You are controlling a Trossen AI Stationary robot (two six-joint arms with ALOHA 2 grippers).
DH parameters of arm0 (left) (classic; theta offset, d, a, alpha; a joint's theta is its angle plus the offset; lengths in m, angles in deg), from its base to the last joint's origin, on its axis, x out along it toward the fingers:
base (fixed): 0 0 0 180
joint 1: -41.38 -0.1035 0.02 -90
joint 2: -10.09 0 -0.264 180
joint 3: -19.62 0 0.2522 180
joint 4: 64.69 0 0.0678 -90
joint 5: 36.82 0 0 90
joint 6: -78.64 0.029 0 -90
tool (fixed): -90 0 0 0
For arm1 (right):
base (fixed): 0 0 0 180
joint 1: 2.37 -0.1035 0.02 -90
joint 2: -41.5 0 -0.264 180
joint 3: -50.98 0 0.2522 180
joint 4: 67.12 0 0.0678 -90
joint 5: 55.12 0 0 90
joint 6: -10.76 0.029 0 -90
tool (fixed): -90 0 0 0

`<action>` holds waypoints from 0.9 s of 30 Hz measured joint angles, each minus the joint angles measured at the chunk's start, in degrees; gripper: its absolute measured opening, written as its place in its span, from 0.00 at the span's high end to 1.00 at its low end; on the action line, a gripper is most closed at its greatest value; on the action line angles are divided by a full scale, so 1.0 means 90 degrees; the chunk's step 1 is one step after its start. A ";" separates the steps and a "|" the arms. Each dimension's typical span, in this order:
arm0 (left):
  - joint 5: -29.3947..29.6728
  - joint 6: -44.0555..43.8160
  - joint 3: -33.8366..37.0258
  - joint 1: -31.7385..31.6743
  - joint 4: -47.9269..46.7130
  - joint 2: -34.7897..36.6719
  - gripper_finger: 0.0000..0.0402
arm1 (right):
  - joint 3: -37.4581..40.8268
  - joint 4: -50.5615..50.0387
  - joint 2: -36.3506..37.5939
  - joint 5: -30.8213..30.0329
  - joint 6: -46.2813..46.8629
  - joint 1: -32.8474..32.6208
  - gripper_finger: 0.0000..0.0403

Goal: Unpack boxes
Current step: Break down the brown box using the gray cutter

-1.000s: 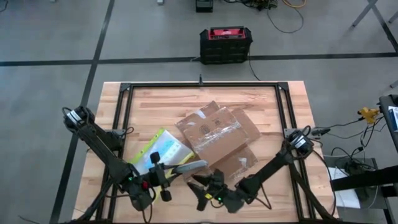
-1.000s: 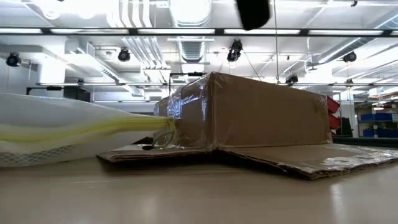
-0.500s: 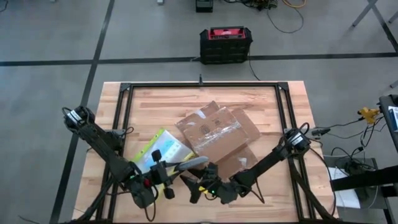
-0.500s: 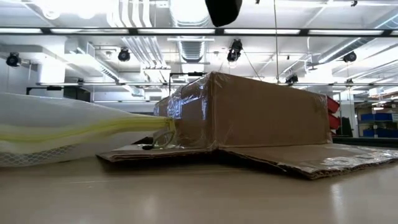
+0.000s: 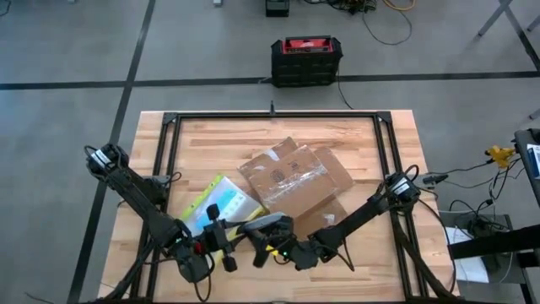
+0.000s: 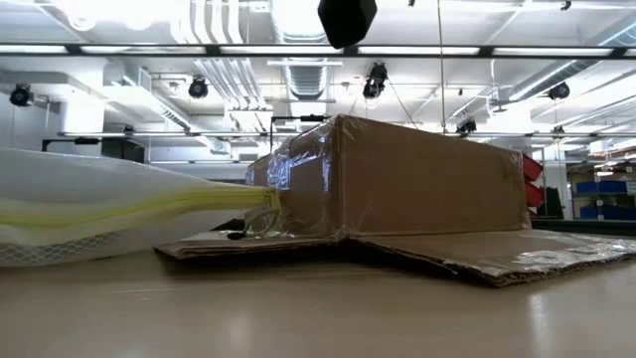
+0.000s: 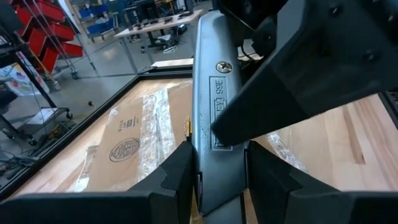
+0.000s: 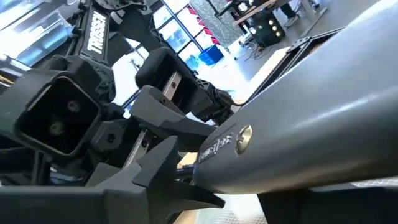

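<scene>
Right end effector meets the knife

High view: the right end effector (image 5: 272, 247) has slid left from a second ago, onto the grey utility knife (image 5: 263, 225) pinched by the left end effector (image 5: 221, 241); box (image 5: 294, 180) lies mid-bench (image 5: 219, 143) (unmoved).
Low view: box, pouch (image 6: 109, 214) unchanged.
Wrist views: left fingers (image 7: 180, 168) clamp the knife; right's fingers spread around it.

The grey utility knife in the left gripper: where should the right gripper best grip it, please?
Take the utility knife by its free far half; the left gripper clamps the other end. The body is long, narrow and flat-sided, so the right gripper should probably come from opposite the left, closing across those sides.
</scene>
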 joint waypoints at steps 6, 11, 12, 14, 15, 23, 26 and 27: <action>0.0046 0.0026 0.0000 0.0002 0.0043 0.0003 0.75 | 0.0002 -0.0003 0.0000 -0.0140 -0.0009 0.0025 0.77; -0.0004 0.0268 0.0000 -0.0009 0.0098 0.0006 0.76 | -0.0002 0.0066 0.0002 -0.0251 -0.0182 0.0025 0.86; -0.0048 0.0279 0.0000 -0.0001 0.0090 0.0007 0.76 | -0.0002 0.0064 0.0002 -0.0231 -0.0269 0.0020 0.86; -0.0122 0.0270 0.0000 0.0030 -0.0003 0.0064 0.76 | -0.0002 0.0013 0.0002 -0.0173 -0.0500 -0.0004 0.86; -0.0218 0.0253 0.0000 0.0032 -0.0047 0.0114 0.74 | -0.0003 0.0012 0.0002 -0.0156 -0.0576 -0.0022 0.86; -0.0967 0.0248 -0.0002 0.0131 -0.0588 0.0924 0.32 | 0.0000 -0.0083 0.0082 -0.0021 -0.1323 -0.0068 0.86; -0.1024 0.0122 -0.0002 0.0236 -0.1220 0.1289 0.29 | 0.0000 -0.0054 0.0201 0.0275 -0.1955 -0.0065 0.86; -0.1091 -0.0013 -0.0002 0.0250 -0.1517 0.1414 0.29 | 0.0000 -0.0068 0.0246 0.0468 -0.2227 -0.0063 0.86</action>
